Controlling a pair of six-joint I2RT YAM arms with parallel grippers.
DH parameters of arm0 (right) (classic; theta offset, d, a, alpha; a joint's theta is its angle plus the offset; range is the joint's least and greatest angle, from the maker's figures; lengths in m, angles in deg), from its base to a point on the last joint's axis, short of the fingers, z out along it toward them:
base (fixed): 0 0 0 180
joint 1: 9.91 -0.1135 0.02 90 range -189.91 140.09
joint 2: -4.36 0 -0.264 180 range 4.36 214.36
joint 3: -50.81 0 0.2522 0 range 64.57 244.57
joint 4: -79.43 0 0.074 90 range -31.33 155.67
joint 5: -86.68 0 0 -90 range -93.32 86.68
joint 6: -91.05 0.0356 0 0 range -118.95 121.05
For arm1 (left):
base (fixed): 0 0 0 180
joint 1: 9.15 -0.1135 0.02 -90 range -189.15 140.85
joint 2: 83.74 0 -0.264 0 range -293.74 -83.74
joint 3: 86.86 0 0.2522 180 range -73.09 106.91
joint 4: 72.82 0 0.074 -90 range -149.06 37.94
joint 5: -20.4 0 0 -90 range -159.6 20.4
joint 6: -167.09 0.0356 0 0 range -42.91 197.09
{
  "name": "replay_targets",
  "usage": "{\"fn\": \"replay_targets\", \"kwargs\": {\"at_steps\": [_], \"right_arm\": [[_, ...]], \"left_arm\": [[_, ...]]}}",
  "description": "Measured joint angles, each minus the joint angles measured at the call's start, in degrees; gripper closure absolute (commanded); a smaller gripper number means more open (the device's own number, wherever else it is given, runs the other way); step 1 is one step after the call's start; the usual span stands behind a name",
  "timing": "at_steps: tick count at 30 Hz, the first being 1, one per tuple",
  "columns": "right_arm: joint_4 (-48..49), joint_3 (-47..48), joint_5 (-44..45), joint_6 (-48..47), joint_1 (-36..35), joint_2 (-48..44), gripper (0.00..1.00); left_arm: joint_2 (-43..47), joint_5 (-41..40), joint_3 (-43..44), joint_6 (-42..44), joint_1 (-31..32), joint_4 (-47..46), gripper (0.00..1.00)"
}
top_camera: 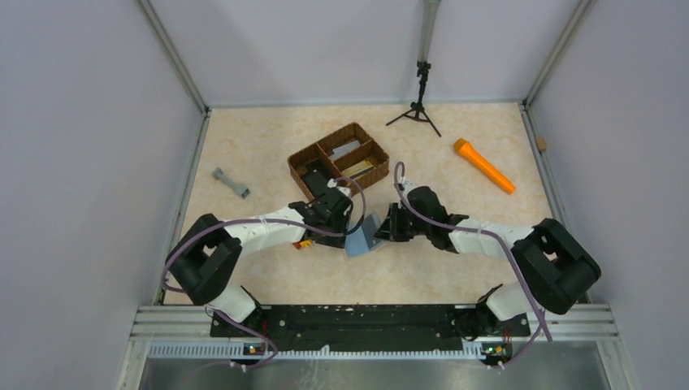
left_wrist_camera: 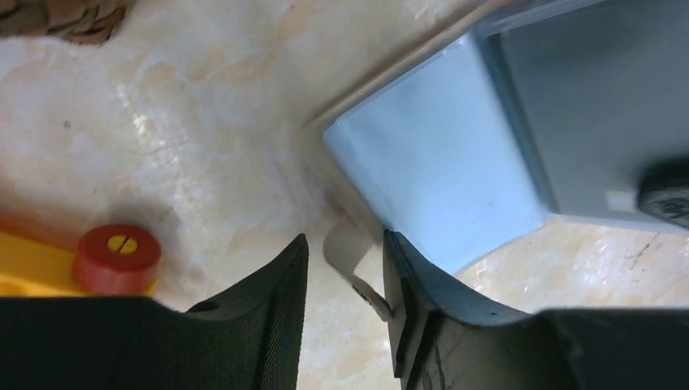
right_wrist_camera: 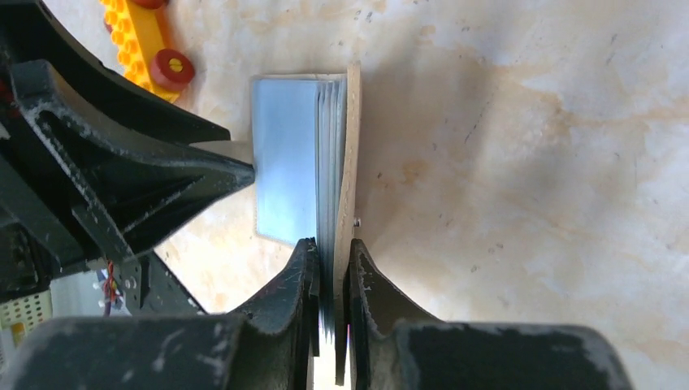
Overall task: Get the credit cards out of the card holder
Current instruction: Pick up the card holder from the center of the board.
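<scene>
The card holder (top_camera: pixel 365 237) stands open on the table between both grippers, pale blue inside (left_wrist_camera: pixel 431 171) with a cream-beige cover (right_wrist_camera: pixel 351 146). My right gripper (right_wrist_camera: pixel 331 260) is shut on the cover and its blue leaves at their edge; it also shows in the top view (top_camera: pixel 383 231). My left gripper (left_wrist_camera: pixel 345 252) is open at the holder's other side (top_camera: pixel 349 230), with the beige strap tab (left_wrist_camera: pixel 351 253) between its jaws. A tan card (top_camera: pixel 367 166) and a greyish card (top_camera: pixel 348 150) lie in the wicker tray. I cannot tell whether the holder has cards inside.
The brown wicker divided tray (top_camera: pixel 302 156) sits just behind the left gripper, with a black block (top_camera: pixel 314 180) in it. A yellow toy brick with a red wheel (left_wrist_camera: pixel 118 256) lies by the left gripper. An orange cylinder (top_camera: pixel 483 165), a grey dumbbell (top_camera: pixel 231 183) and a tripod (top_camera: pixel 418 106) stand farther off.
</scene>
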Motion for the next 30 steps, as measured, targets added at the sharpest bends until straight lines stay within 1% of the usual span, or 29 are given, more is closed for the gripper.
{"fn": "replay_targets", "kwargs": {"at_steps": [4,8,11,16,19,22,25,29,30], "right_arm": [[-0.3,-2.8,-0.5,0.4,0.8,-5.9,0.98],[0.4,-5.0,-2.0,1.7,2.0,-12.9,0.98],[2.1,-6.7,-3.5,3.3,2.3,-17.0,0.98],[4.5,-9.0,-5.9,6.6,2.7,-21.9,0.99],[5.2,-9.9,-6.7,8.6,2.8,-25.5,0.99],[6.7,-10.4,-6.8,11.0,3.0,-29.4,0.99],[9.1,-11.0,-6.9,13.8,3.0,-33.0,0.99],[11.4,-11.2,-7.3,16.7,3.0,-34.8,1.00],[11.7,-11.2,-7.5,17.1,3.0,-34.8,0.99]], "left_arm": [[5.2,-1.1,-3.3,-0.2,0.0,0.2,0.32],[15.8,-1.0,-8.4,-1.9,-0.1,-1.4,0.11],[25.9,2.0,-13.8,-3.7,-1.4,-6.1,0.02],[40.2,12.1,-24.4,-9.1,-7.2,-17.7,0.01],[44.9,16.6,-29.0,-13.5,-10.1,-23.1,0.01],[47.5,20.1,-31.1,-18.1,-10.9,-28.2,0.01],[47.8,21.7,-31.3,-20.8,-11.0,-31.9,0.01],[47.4,24.3,-31.4,-24.0,-11.0,-38.2,0.01],[46.7,25.2,-31.4,-24.8,-11.0,-40.3,0.03]]}}
